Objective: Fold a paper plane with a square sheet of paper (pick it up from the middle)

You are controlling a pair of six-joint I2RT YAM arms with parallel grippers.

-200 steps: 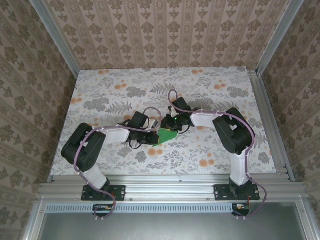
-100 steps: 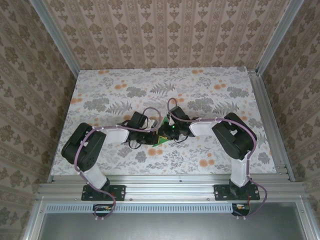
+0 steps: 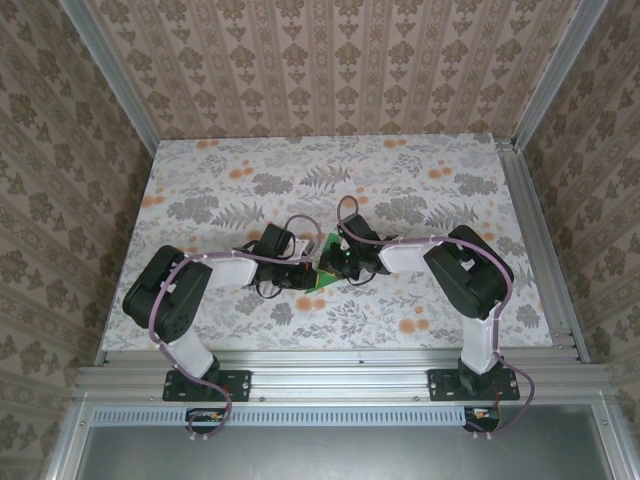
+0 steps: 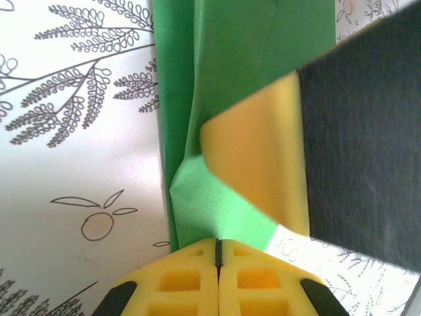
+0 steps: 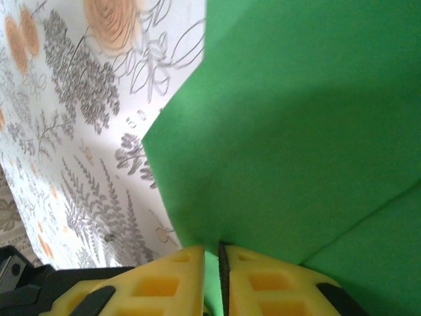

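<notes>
Left pincer (image 4: pixel 218 253) tight on green paper (image 4: pixel 250 59)

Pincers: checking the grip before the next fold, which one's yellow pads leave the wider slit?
The right pincer: green paper shows in its slit, while the left pincer shows only a hairline seam.

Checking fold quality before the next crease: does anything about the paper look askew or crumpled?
Slightly. In the left wrist view the green paper buckles into a raised ridge beside a finger of the right end effector instead of lying flat, just above the shut left end effector. No tear shows.
</notes>
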